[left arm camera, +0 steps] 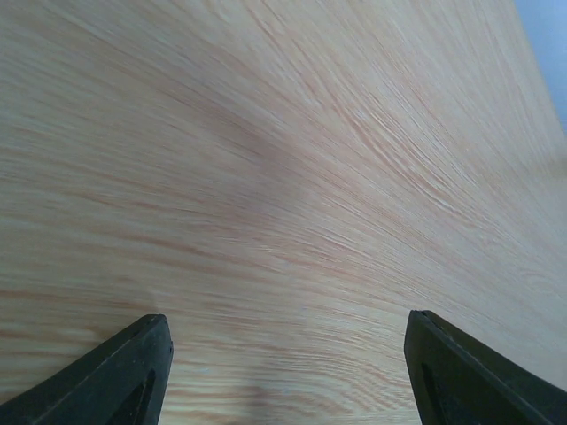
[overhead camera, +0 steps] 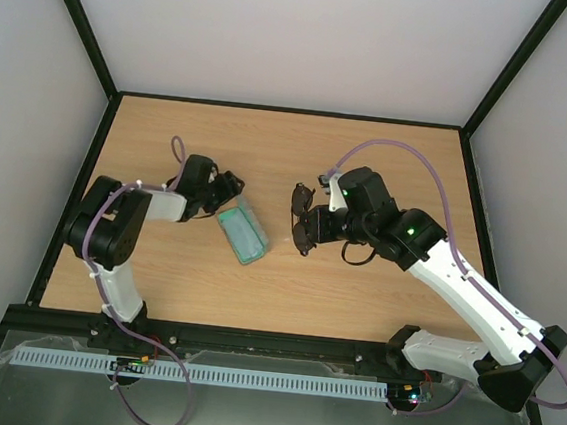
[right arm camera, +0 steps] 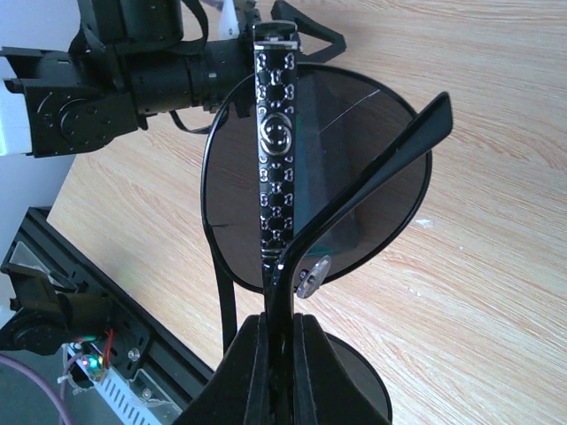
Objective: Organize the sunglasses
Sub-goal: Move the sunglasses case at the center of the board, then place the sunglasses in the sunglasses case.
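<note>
Sunglasses (right arm camera: 354, 177) with a thin dark wire frame and dark rounded lenses are held right of centre on the surface and appear lifted clear of it. One slim temple arm, printed with a pale pattern, is pinched between the closed fingers of the right claw (right arm camera: 282, 329). The other temple arm is seen crossing the front of a lens. Just to the left, apart from the glasses, a grey case (overhead camera: 242, 235) is laid at a slant with its green lining facing up. The left claw (left arm camera: 283, 381) is placed near the case's far end. Its fingers are spread wide, with nothing but bare wood between them.

The carrying step is judged to be in hand, since the glasses are gripped but not yet in the case. The next move is judged to call for the temples to be folded flat and the pair lowered lengthwise into the lining, perhaps with the case steadied by the free claw.

The surface (overhead camera: 269, 151) is light grained wood, edged by a black frame. Pale plain walls are set around it on three sides.
</note>
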